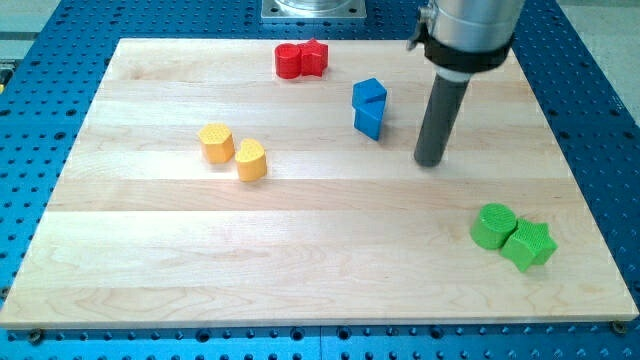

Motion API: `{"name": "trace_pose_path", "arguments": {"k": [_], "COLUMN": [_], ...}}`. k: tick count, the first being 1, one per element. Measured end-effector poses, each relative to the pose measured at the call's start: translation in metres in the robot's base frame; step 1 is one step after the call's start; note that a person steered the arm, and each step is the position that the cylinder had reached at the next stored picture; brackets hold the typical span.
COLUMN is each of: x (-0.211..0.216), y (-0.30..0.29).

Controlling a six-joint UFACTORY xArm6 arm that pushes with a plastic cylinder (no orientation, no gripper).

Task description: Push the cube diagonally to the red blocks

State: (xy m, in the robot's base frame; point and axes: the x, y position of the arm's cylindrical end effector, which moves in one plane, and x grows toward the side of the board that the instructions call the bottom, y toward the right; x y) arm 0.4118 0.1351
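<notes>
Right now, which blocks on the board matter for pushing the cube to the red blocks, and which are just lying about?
In the job: blue cube, touching a second blue block; red blocks at the view's top; my tip, to the right of the blue pair, apart.

Lying about: two yellow blocks; green cylinder; green star.

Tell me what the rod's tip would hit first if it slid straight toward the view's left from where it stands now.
Probably nothing close by: my tip sits right of and slightly below the blue blocks, so it would likely pass just under them. Further along, the nearer yellow block lies about on that line, though depth is uncertain.
</notes>
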Motion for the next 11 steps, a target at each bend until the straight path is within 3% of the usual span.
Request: {"name": "trace_pose_path", "arguments": {"k": [3, 7, 9, 10, 11], "x": [-0.043, -0.062, -0.065, -0.010, -0.017], "y": [-0.021, -0.292, -0.211, -0.188, -0.233]}}
